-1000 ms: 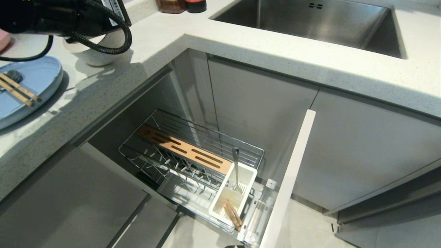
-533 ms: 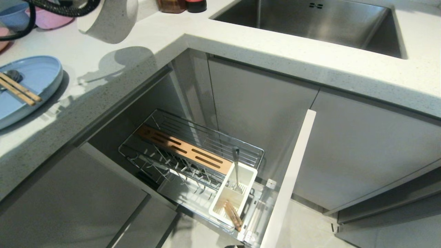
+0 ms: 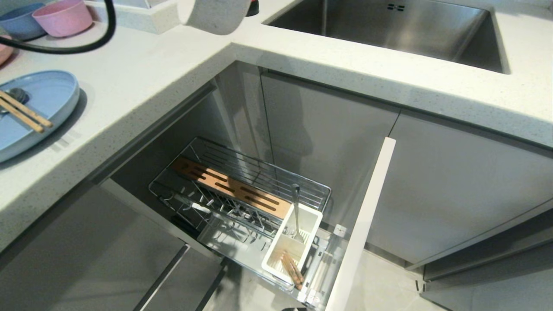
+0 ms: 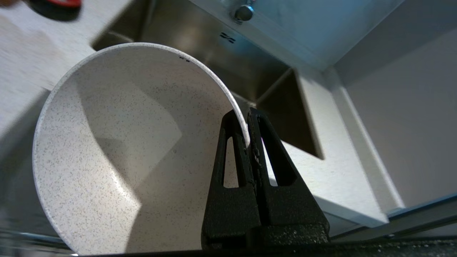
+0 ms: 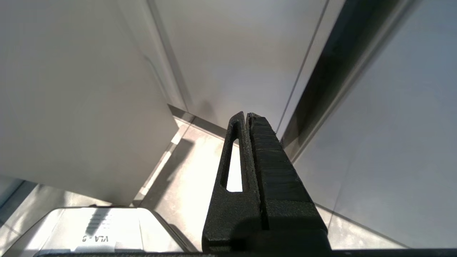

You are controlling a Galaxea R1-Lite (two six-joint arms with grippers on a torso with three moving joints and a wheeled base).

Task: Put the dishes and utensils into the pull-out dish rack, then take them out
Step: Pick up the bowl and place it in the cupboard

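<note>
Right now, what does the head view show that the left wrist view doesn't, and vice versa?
Head view only: the pull-out dish rack open below the counter, with the spoon and chopsticks in its white caddy; the light-blue plate on the counter carrying a second pair of chopsticks; the small pink bowl.

Left wrist view only: the left pincer shut on the cream-white bowl's rim, and the bowl's empty inside.

Both: the cream-white bowl lifted off the counter, and the sink.
</note>
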